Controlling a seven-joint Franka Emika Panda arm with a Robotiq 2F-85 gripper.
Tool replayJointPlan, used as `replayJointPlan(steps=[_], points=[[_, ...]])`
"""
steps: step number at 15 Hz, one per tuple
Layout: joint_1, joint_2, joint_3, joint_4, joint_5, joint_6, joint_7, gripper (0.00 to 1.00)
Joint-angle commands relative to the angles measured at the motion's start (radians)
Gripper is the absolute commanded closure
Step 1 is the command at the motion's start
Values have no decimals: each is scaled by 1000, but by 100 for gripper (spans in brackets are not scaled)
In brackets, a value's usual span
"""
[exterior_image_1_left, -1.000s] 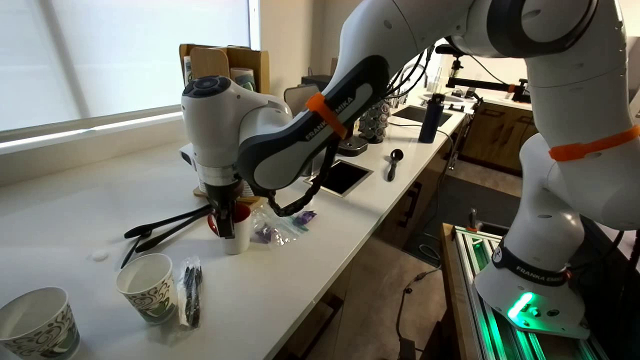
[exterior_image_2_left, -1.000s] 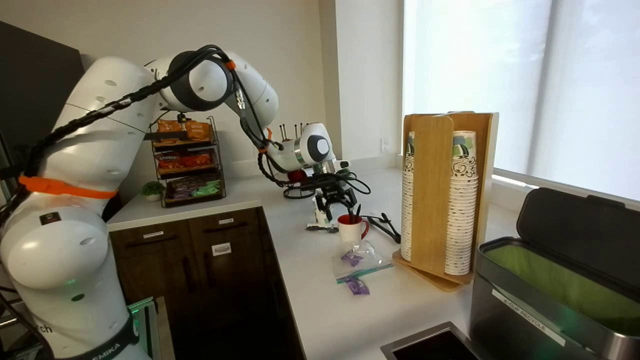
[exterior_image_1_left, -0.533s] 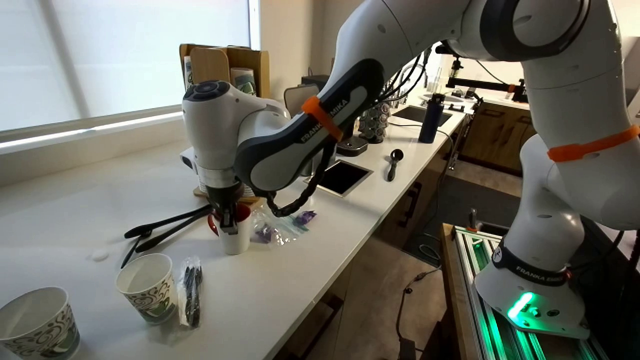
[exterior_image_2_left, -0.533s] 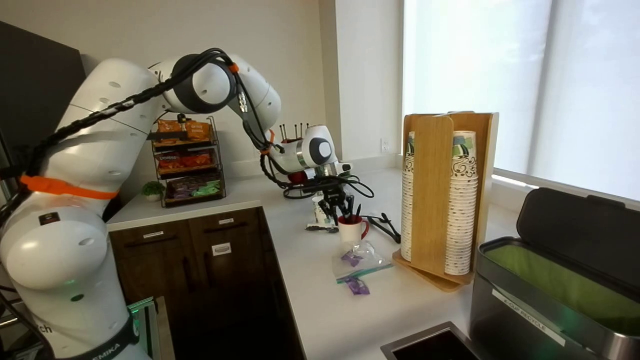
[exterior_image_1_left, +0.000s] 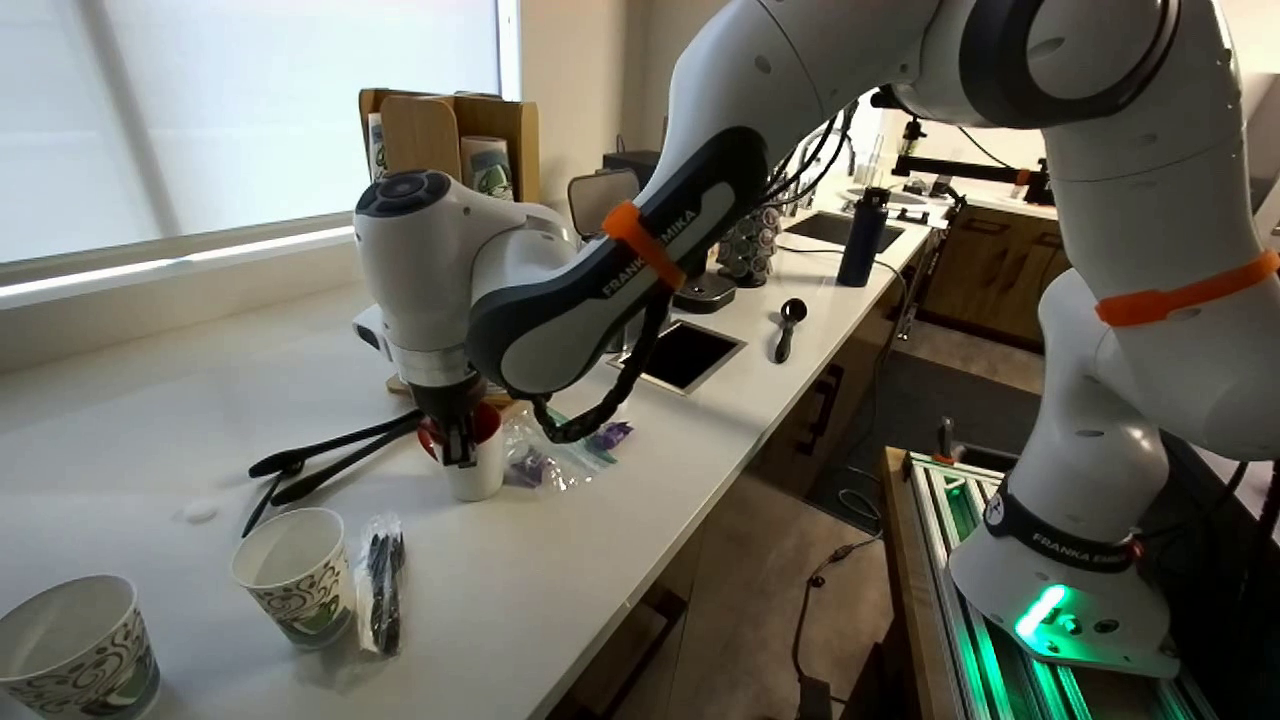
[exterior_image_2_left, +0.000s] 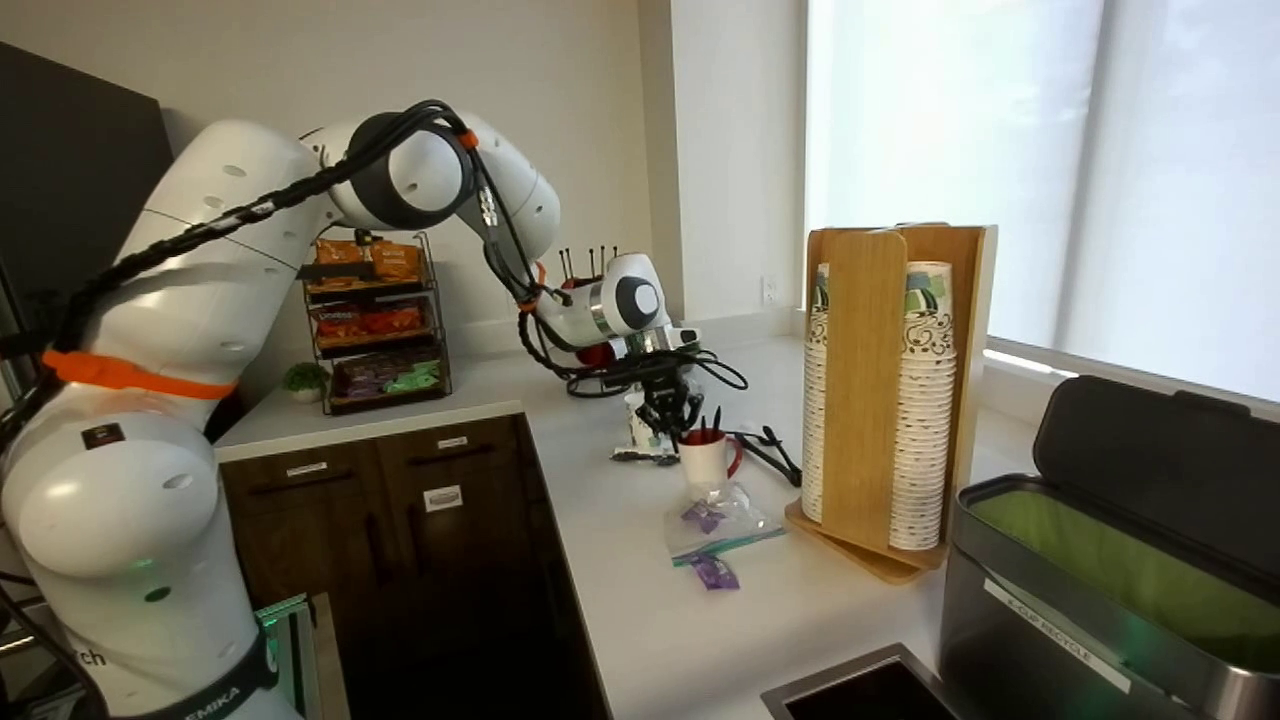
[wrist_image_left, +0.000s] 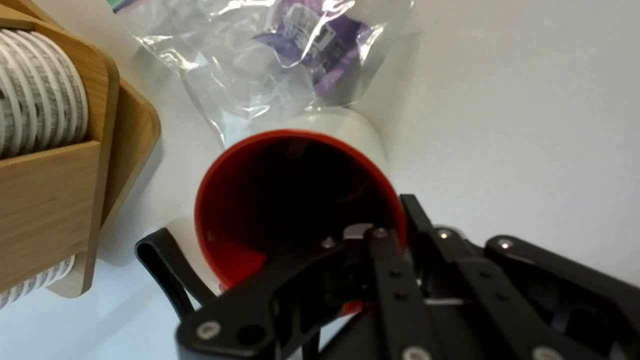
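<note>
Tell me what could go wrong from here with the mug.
The claw appears to pinch the mug by just one side of its rim, so the mug might tilt or slip if carried. The plastic bag seems to touch the mug's base and could be dragged along. The long black tool lying close by may get knocked.

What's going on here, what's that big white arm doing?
The robot arm is taking hold of a mug, white with a red inside: its gripper is closed on the rim, one finger inside, one outside. The mug is upright or nearly so; it still touches the counter. Beside it lies a clear bag.
</note>
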Motion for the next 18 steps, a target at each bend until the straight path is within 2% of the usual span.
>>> replayJointPlan(steps=[1,9,13,15,18], points=[[36,-44,-8,-60,-86,-22,-63,97],[13,-156,24,-242,-250,104,-214,97],[-22,-209,42,-326,-322,262,-322,97],[-52,-230,70,-360,-298,330,-405,97],[-92,-261,117,-404,-227,371,-506,97]])
